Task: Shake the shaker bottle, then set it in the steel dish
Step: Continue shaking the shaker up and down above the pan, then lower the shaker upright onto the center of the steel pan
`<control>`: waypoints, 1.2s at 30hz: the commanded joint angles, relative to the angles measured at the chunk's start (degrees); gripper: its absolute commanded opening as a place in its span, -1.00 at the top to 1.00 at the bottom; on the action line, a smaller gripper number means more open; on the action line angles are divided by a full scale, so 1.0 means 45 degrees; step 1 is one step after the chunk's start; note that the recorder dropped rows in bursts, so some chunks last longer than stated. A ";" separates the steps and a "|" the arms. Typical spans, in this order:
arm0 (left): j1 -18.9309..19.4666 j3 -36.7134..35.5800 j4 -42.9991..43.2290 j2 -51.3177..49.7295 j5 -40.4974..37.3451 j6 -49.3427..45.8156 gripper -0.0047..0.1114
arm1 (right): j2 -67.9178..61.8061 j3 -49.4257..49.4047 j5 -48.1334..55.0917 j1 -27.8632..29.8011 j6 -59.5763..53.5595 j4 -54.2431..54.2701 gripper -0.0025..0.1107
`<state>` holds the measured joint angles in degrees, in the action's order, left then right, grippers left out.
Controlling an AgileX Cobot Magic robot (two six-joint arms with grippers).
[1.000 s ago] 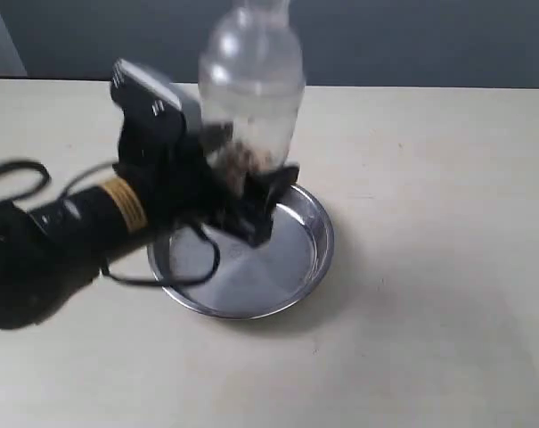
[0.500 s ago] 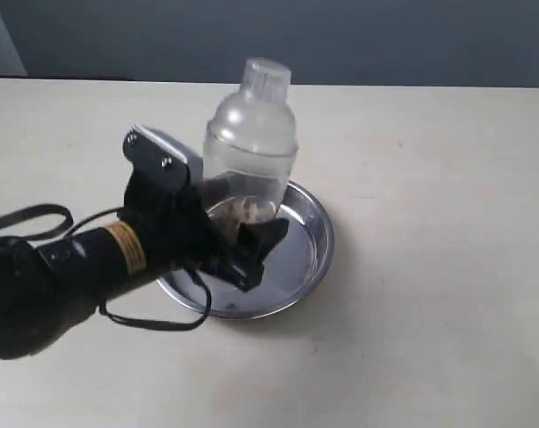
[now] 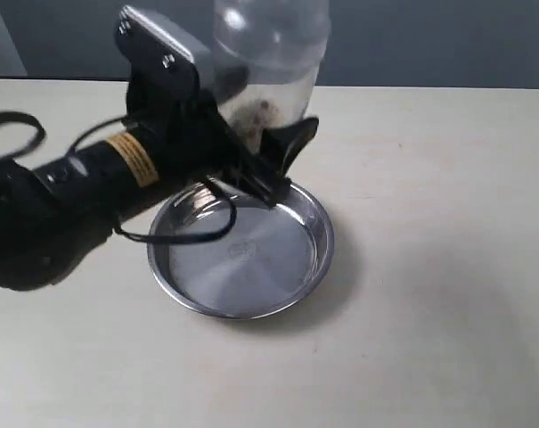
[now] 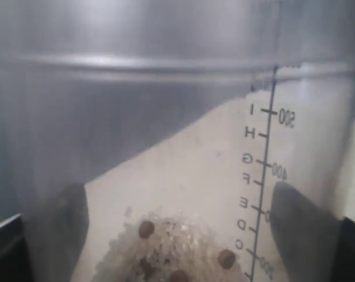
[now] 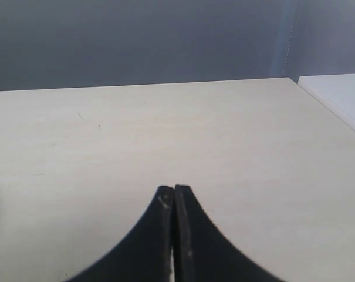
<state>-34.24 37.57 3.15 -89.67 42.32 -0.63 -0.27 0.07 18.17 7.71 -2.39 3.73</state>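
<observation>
The left claw (image 3: 262,125) clamped the shaker bottle (image 3: 273,49), with the steel dish (image 3: 251,267) below that claw. The right claw (image 5: 174,195) was pinched closed, empty. Hard shaking could slip the smooth bottle free.

shaker bottle (image 3: 271,62) clear frosted, brown granules at bottom, upright, aloft above steel dish (image 3: 315,260); dish round, shiny, shallow.

Through the left wrist camera I read a printed scale (image 4: 263,176) on the bottle (image 4: 165,170): the letters I, H, G, F, E, D, C in a row, 500 beside I, 400 beside G. The yellow label (image 3: 129,159) on the left arm (image 3: 69,183) was unreadable.
</observation>
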 commanded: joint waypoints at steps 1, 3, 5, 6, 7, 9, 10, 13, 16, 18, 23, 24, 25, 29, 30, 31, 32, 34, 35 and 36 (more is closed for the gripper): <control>-0.0001 -0.0687 -0.0846 -0.2106 0.3503 -0.0345 0.91 | 0.0060 -0.0015 -0.0161 0.0044 -0.0024 0.0010 0.97; -0.0001 -0.0697 -0.0866 -0.3104 0.4548 -0.0345 0.91 | 0.0060 -0.0015 -0.0161 0.0044 -0.0024 0.0010 0.97; -0.0001 -0.0697 -0.0930 -0.3603 0.5084 -0.0539 0.91 | 0.0060 -0.0015 -0.0161 0.0044 -0.0024 0.0010 0.97; -0.0001 -0.0697 -0.1073 -0.3864 0.5398 -0.0651 0.91 | 0.0060 -0.0015 -0.0161 0.0044 -0.0024 0.0010 0.97; -0.0001 -0.0697 -0.1198 -0.4083 0.5692 -0.0774 0.91 | 0.0060 -0.0015 -0.0161 0.0044 -0.0024 0.0010 0.97; -0.0001 -0.0697 -0.1643 -0.4650 0.6144 -0.0829 0.91 | 0.0060 -0.0015 -0.0161 0.0044 -0.0024 0.0010 0.97; -0.0001 -0.0697 -0.1831 -0.4929 0.6144 -0.0865 0.91 | 0.0060 -0.0015 -0.0161 0.0044 -0.0024 0.0010 0.97; -0.0001 -0.0717 -0.2284 -0.5812 0.6144 -0.0782 0.91 | 0.0060 -0.0015 -0.0161 0.0044 -0.0024 0.0010 0.97; -0.0001 -0.0539 -0.2718 -0.6556 0.6144 -0.0033 0.91 | 0.0060 -0.0015 -0.0161 0.0044 -0.0024 0.0010 0.97; -0.0001 -0.0450 -0.2718 -0.6916 0.6144 0.0141 0.91 | 0.0060 -0.0015 -0.0161 0.0044 -0.0024 0.0010 0.97; -0.0001 -0.0082 -0.2774 -0.7269 0.6144 0.0595 0.91 | 0.0060 -0.0015 -0.0161 0.0044 -0.0024 0.0010 0.97; -0.0001 -0.0027 -0.2774 -0.7350 0.6144 0.0776 0.91 | 0.0060 -0.0015 -0.0161 0.0044 -0.0024 0.0010 0.97; -0.0001 0.0000 -0.2655 -0.7412 0.6144 0.0798 0.91 | 0.0060 -0.0015 -0.0161 0.0044 -0.0024 0.0010 0.97; -0.0001 0.0026 -0.2476 -0.7487 0.6144 0.0798 0.91 | 0.0060 -0.0015 -0.0161 0.0044 -0.0024 0.0010 0.97; -0.0001 0.0026 -0.2476 -0.7547 0.6144 0.0823 0.91 | 0.0060 -0.0015 -0.0161 0.0044 -0.0024 0.0010 0.97; -0.0001 0.0026 -0.2476 -0.7547 0.6144 0.0823 0.91 | 0.0060 -0.0015 -0.0161 0.0044 -0.0024 0.0010 0.97; -0.0001 -0.0006 -0.2500 -0.7543 0.6144 0.0823 0.91 | 0.0060 -0.0015 -0.0161 0.0044 -0.0024 0.0010 0.97; -0.0001 -0.0100 -0.2555 -0.7543 0.6144 0.0823 0.91 | 0.0060 -0.0015 -0.0161 0.0044 -0.0024 0.0010 0.97; -0.0001 -0.0123 -0.2523 -0.7543 0.6144 0.0800 0.91 | 0.0060 -0.0015 -0.0161 0.0044 -0.0024 0.0010 0.97; -0.0001 -0.0156 -0.2454 -0.7543 0.6144 0.0800 0.91 | 0.0060 -0.0015 -0.0161 0.0044 -0.0024 0.0010 0.97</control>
<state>-34.24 37.62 -8.63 -123.11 70.87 2.57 -0.27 0.07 18.17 7.71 -2.39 3.73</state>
